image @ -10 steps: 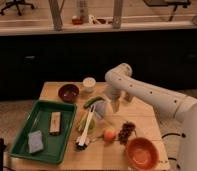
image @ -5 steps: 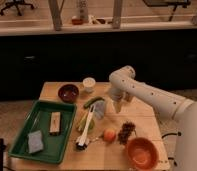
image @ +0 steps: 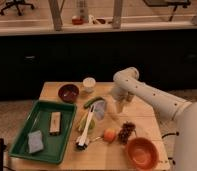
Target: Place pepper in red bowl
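Observation:
The pepper (image: 93, 102), slim and dark green, lies on the wooden table (image: 142, 117) just behind the brush handle. My gripper (image: 118, 106) hangs fingers-down from the white arm (image: 147, 95), a short way to the right of the pepper and clear of it. It is open and holds nothing. A dark red bowl (image: 68, 92) stands at the back left of the table, to the left of the pepper. An orange-red bowl (image: 142, 152) sits at the front right corner.
A green tray (image: 22, 142) with a sponge and a block fills the left side. A white cup (image: 89, 84) stands behind the pepper. A white-handled brush (image: 86, 127), a pale yellow-green item (image: 82, 121), an orange fruit (image: 109, 135) and grapes (image: 126, 131) lie mid-table.
My gripper has drifted a little to the right and lower. The pepper and the other things have not moved.

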{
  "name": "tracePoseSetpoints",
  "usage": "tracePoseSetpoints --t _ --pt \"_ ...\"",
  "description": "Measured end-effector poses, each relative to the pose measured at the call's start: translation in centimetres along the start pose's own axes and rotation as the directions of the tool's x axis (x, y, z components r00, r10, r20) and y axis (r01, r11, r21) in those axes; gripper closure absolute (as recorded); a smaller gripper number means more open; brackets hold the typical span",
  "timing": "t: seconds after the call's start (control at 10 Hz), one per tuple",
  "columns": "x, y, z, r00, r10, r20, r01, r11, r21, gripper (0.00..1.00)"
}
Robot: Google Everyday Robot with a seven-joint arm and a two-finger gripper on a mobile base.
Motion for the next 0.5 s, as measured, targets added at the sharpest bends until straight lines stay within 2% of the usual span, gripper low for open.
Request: tracePoseSetpoints --t 0.3,0.5 --pt "0.4 -0.6 0.4 1.0 0.008 0.02 -0.008 1.0 -0.001 0.2" --pt "-0.8 -1.8 0.2 0.999 -0.003 0.047 0.003 1.0 0.003 0.2"
